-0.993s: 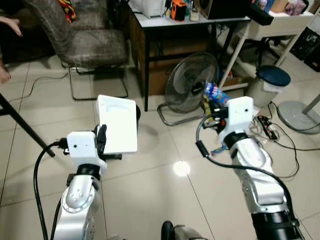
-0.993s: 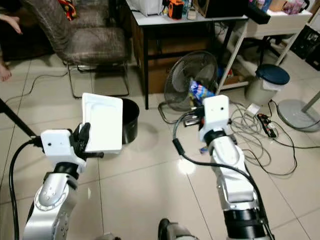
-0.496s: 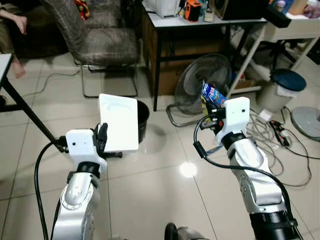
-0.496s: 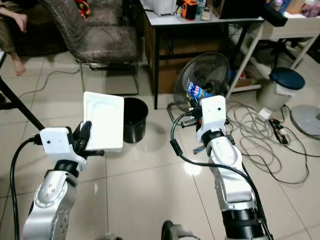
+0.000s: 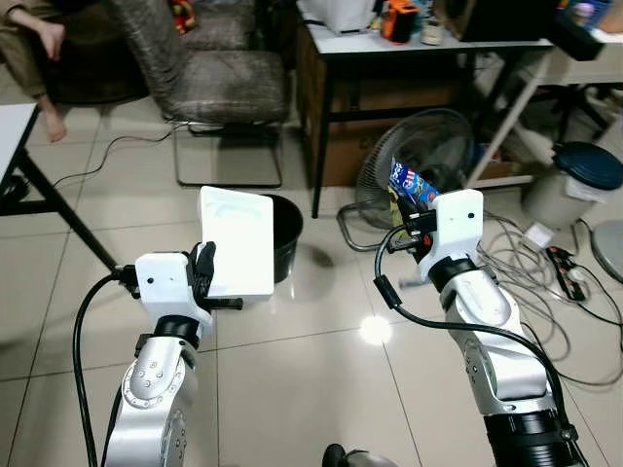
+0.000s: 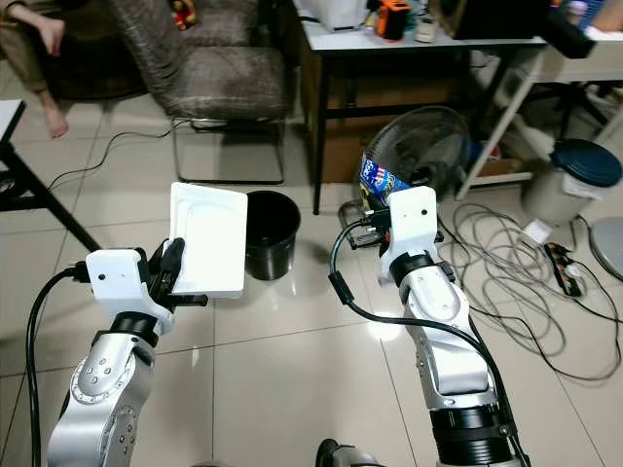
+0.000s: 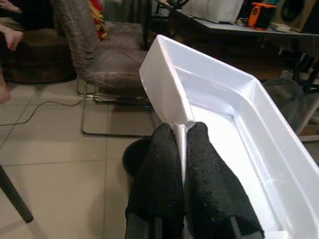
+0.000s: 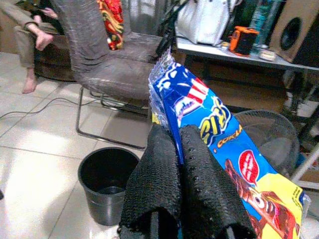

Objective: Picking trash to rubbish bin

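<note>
My left gripper [image 5: 202, 275] is shut on the edge of a white foam tray [image 5: 237, 243], held upright in front of me; its pinched rim fills the left wrist view [image 7: 179, 130]. Just behind the tray a small black rubbish bin [image 6: 270, 233] stands open on the tiled floor. My right gripper [image 5: 414, 231] is shut on a blue snack wrapper [image 5: 410, 183], raised to the right of the bin. In the right wrist view the wrapper [image 8: 214, 124] sits between the fingers [image 8: 199, 189], with the bin [image 8: 107, 180] below and ahead.
A grey chair [image 5: 214, 78] stands behind the bin, a black-legged table [image 5: 419, 49] and a floor fan [image 5: 419, 156] to its right. Cables [image 5: 545, 282] and a lidded blue-topped bin [image 5: 582, 180] lie at far right. A person's legs [image 5: 39, 39] show at far left.
The whole view has shifted as the camera turned left and moved: the bin, chair and fan now sit further right in the picture. Both grippers keep their hold.
</note>
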Available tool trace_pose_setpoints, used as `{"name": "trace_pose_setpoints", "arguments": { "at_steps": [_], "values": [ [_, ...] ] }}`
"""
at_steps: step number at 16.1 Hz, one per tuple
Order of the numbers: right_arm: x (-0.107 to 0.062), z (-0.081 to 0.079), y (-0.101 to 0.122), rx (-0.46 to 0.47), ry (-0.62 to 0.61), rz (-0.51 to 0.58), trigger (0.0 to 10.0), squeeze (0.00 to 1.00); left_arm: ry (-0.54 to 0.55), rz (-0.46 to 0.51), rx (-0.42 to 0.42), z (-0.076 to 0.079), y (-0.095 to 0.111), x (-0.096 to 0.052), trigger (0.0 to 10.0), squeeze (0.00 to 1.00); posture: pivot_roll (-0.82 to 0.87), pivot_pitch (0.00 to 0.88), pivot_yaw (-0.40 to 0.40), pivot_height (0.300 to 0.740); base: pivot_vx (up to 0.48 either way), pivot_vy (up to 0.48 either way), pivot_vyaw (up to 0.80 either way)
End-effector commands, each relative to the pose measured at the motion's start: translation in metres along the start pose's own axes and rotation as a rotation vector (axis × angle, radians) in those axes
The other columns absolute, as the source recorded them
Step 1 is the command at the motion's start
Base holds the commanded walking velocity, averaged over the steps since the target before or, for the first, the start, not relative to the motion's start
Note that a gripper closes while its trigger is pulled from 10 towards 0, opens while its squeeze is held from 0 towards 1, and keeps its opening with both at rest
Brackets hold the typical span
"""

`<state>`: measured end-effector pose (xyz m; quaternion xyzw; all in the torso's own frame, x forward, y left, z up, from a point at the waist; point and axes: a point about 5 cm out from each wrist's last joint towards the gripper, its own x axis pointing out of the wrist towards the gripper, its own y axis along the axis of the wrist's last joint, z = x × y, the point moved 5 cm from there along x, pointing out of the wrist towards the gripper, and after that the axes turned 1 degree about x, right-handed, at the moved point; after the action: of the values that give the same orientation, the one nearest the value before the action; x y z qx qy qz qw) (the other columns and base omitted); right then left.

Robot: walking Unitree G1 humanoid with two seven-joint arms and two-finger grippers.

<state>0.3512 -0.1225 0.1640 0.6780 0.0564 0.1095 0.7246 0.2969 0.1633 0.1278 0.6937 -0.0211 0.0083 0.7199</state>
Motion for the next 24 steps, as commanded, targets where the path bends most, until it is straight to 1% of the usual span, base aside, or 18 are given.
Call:
{"name": "trace_pose_setpoints", "arguments": {
  "at_steps": [1, 14, 24],
  "values": [
    [-0.0017, -0.0007, -0.0017, 0.001, 0.005, -0.01, 10.0, 0.0, -0.008, -0.034, 0.006, 0.0014, -0.0074, -0.002, 10.0, 0.0, -0.06, 0.155, -0.036, 0.74, 0.382, 0.0, 0.0],
    [-0.0017, -0.003, -0.0022, 0.0, 0.012, -0.01, 10.0, 0.0, -0.014, -0.051, 0.021, 0.003, -0.0106, -0.0034, 10.0, 0.0, -0.06, 0.159, -0.036, 0.74, 0.405, 0.0, 0.0],
    [-0.0013, -0.0041, -0.0019, 0.003, 0.013, -0.007, 10.0, 0.0, -0.011, -0.063, 0.033, 0.002, -0.0133, -0.0038, 10.0, 0.0, -0.05, 0.155, -0.037, 0.74, 0.48, 0.0, 0.0]
  ]
}}
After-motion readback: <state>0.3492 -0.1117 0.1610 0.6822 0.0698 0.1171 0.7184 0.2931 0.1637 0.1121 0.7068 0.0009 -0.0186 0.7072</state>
